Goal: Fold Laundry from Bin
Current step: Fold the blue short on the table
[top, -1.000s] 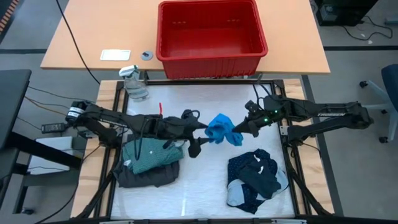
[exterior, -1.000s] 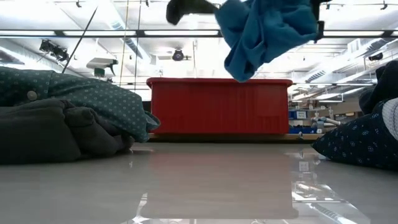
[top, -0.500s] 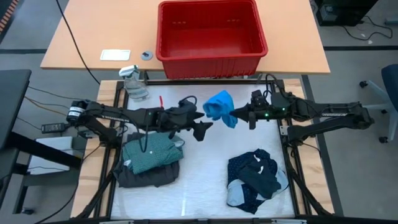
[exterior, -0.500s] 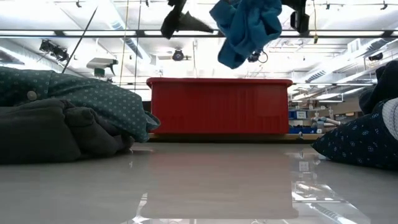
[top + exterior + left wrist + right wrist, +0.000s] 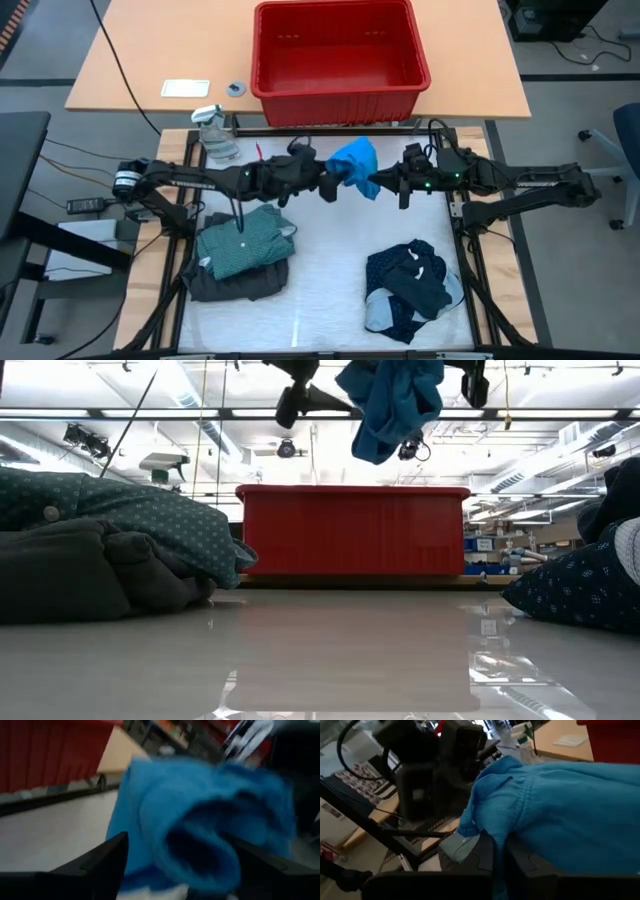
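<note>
Above the white work surface (image 5: 320, 290), near the empty red plastic bin (image 5: 340, 60), your bright blue cloth piece (image 5: 352, 163) has risen and hangs pinched in the closed right gripper (image 5: 375, 183). Your left gripper (image 5: 328, 186) has spread wide and closed in, ready to take an edge for unfolding. Ceiling strip lights run behind.

blue garment (image 5: 393, 405) hanging, red bin (image 5: 352, 530) behind
</note>
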Controlling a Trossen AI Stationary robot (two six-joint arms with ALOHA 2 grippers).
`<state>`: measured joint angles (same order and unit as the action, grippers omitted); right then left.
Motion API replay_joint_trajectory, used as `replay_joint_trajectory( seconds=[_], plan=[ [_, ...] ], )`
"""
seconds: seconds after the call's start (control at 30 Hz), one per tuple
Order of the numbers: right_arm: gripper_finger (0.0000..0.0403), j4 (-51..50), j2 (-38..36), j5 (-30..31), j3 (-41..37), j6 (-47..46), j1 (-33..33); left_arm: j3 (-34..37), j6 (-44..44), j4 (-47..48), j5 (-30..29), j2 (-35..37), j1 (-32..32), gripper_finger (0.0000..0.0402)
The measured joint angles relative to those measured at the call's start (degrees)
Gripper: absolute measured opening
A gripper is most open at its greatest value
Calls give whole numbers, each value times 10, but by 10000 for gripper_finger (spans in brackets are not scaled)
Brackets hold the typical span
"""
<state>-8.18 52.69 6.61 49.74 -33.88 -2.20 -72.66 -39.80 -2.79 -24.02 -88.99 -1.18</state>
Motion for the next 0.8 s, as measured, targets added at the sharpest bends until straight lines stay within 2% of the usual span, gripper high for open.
replay_joint_trajectory(
  seconds=[0.13,0.23,0.33,0.37,0.47,0.53,0.6,0.7,0.73,0.8],
  plan=[
    [21,1,9,0,1,13,0,0,4,-33,1,1,-22,235],
    [21,1,16,1,1,21,0,0,25,-43,32,1,-37,143],
    [28,8,16,13,1,22,-3,0,57,-36,95,1,-49,36],
    [33,13,14,17,1,22,-6,0,70,-30,114,1,-52,22],
    [55,12,0,31,1,-5,-20,-10,93,29,168,11,-65,13],
    [76,-13,-14,26,1,-21,-34,-31,108,98,230,17,-78,9],
    [99,-55,-27,-3,1,-24,-54,-58,126,180,316,18,-89,7],
    [124,-169,-34,-64,1,-21,-85,-74,133,277,483,8,-94,7],
    [128,-207,-32,-84,1,-21,-91,-74,132,293,520,4,-89,7],
    [133,-261,-24,-119,0,-26,-97,-73,133,327,550,-9,-69,7]
  ],
)
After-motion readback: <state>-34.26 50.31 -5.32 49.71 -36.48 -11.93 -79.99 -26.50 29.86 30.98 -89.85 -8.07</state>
